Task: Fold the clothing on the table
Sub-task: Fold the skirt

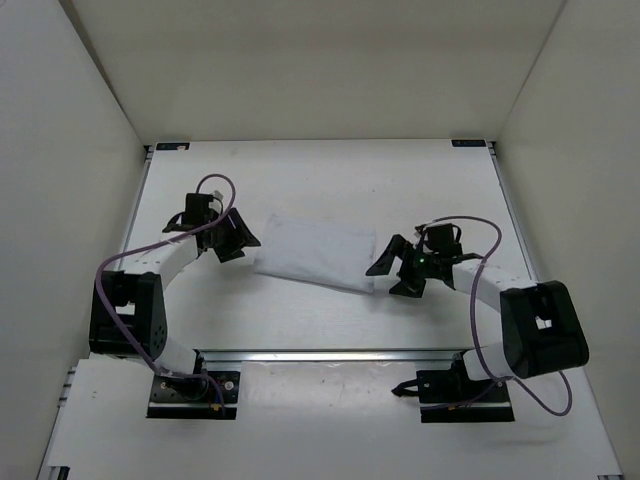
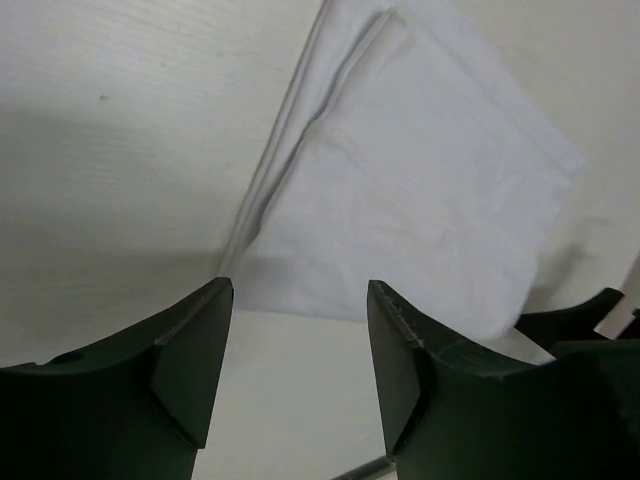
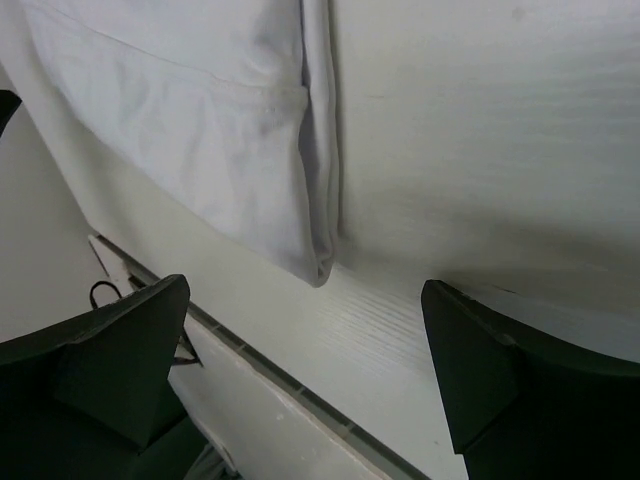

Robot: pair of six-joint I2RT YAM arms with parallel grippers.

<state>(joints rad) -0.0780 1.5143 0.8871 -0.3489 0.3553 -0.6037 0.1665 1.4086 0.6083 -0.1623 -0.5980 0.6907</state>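
The clothing (image 1: 315, 253) lies flat on the table (image 1: 330, 180) as a white folded rectangle between the two arms. In the left wrist view the clothing (image 2: 420, 190) shows layered edges along its left side. My left gripper (image 1: 240, 243) hovers just off its left end, open, nothing between the fingers (image 2: 300, 340). My right gripper (image 1: 393, 276) stands off the right end, jaws wide open and empty (image 3: 305, 340). The right wrist view shows the clothing (image 3: 200, 120) with a folded corner just beyond the fingertips.
A metal rail (image 1: 330, 355) runs along the table's near edge, seen also as the rail (image 3: 280, 375) under the right gripper. White walls (image 1: 60, 200) enclose the table on three sides. Purple cables (image 1: 215, 185) loop over both arms.
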